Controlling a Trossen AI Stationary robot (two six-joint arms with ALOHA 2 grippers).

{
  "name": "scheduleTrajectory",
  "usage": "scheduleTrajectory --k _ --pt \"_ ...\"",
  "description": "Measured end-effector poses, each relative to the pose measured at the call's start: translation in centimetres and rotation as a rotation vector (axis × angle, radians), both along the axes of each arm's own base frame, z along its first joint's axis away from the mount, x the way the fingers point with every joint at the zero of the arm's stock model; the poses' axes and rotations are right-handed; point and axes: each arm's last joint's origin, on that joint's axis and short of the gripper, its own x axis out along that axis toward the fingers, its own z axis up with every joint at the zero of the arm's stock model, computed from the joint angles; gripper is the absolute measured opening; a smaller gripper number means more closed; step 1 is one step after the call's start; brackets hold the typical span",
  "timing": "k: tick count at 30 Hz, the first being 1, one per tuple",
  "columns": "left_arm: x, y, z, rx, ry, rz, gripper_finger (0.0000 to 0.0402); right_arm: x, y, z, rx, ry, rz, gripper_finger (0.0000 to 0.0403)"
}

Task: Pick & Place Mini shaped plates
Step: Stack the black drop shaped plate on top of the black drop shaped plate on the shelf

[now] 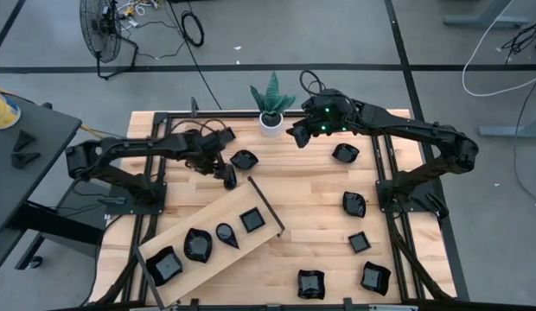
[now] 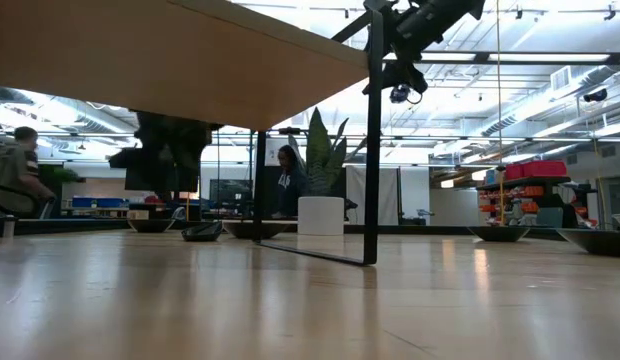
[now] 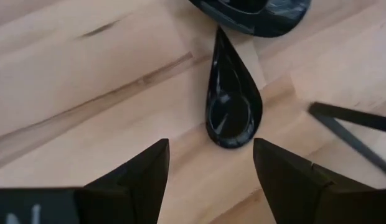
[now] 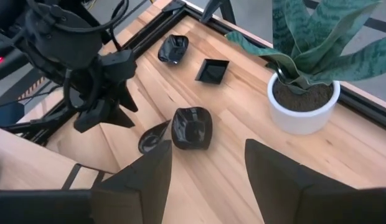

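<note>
Light wooden tabletop point(image 1: 311, 220), long wooden board point(image 1: 212, 246) lying at an angle, white pot with green plant point(image 1: 271, 121) at far edge, glossy black mini plates point(image 1: 354, 204) scattered on the wood

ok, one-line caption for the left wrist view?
Open left gripper poised over a black teardrop plate on the wooden table.

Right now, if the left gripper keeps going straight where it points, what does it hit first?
Most likely the teardrop plate, lying on the table dead ahead between the left gripper's open fingers. Depth is hard to judge.
</note>
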Motion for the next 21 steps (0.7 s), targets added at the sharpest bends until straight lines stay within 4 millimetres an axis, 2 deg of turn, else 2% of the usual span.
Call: scheduleTrajectory --k 10,17,21 --pt "-0.3 0.0 -2.8 0.02 -0.043 0.081 0.0236 0.0 0.0 0.0 0.0 0.002 -0.001 0.0204" --pt "1.0 0.5 -3.6 0.074 -0.099 0.063 0.0236 0.0 0.0 -0.1 0.001 0.007 -0.003 0.0204" --pt "1.4 0.2 -4.1 0.081 -0.061 0.041 0.0236 -0.1 0.0 -0.1 0.002 0.01 -0.003 0.0204"
